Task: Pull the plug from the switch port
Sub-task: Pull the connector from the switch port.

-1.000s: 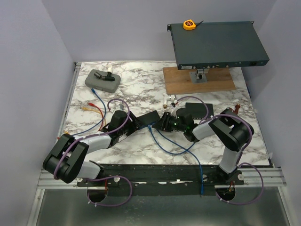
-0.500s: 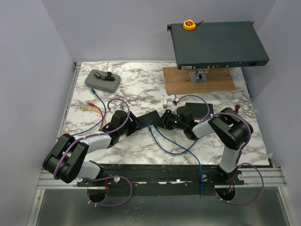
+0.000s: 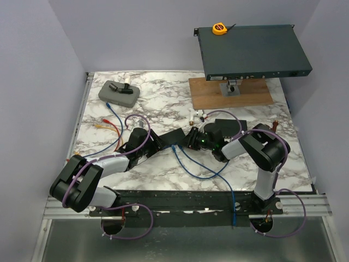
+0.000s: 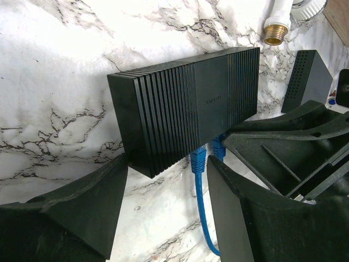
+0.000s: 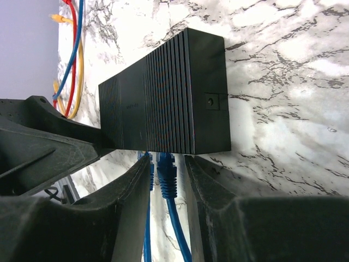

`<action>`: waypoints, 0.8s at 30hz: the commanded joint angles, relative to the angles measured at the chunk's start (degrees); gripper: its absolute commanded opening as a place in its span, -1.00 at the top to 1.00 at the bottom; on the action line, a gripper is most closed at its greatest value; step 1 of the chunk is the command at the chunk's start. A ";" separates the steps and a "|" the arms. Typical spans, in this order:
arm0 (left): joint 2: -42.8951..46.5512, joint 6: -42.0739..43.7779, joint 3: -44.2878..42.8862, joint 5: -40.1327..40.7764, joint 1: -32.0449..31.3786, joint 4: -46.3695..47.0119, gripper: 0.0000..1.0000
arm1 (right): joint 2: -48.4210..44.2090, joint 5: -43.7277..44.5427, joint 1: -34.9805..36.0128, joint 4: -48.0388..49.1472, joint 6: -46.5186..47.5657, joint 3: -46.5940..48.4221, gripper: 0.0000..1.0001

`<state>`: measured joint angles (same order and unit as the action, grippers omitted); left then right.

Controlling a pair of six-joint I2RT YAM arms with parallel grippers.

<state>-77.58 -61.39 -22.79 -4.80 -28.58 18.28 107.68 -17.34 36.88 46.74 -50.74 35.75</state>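
The right gripper (image 5: 166, 164) is down at the port side of the switch (image 5: 163, 93). Its jaws stand just a little apart around one blue plug (image 5: 167, 176). I can make out a sliver of gap on each side, so it doesn't look pinched yet. That plug is still seated in its port, with a second plug (image 5: 148, 162) just beside it. The left gripper (image 4: 168, 164) sits wide about the switch's other end, seemingly bracing it, though I can't tell if it truly grips. By my reckoning the approach and lining-up are done, and the clamp and the pull itself remain. The switch lies flat on the table (image 5: 283, 109).
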 commanded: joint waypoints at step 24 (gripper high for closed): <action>6.60 1.15 0.93 1.38 -1.34 -3.66 -0.13 | 6.12 -5.46 -1.64 6.16 -5.27 -0.33 0.99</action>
<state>-75.94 -61.36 -21.96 -5.04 -28.80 17.56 112.01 -21.32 35.51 52.31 -56.51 35.94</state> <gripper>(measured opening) 0.578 0.028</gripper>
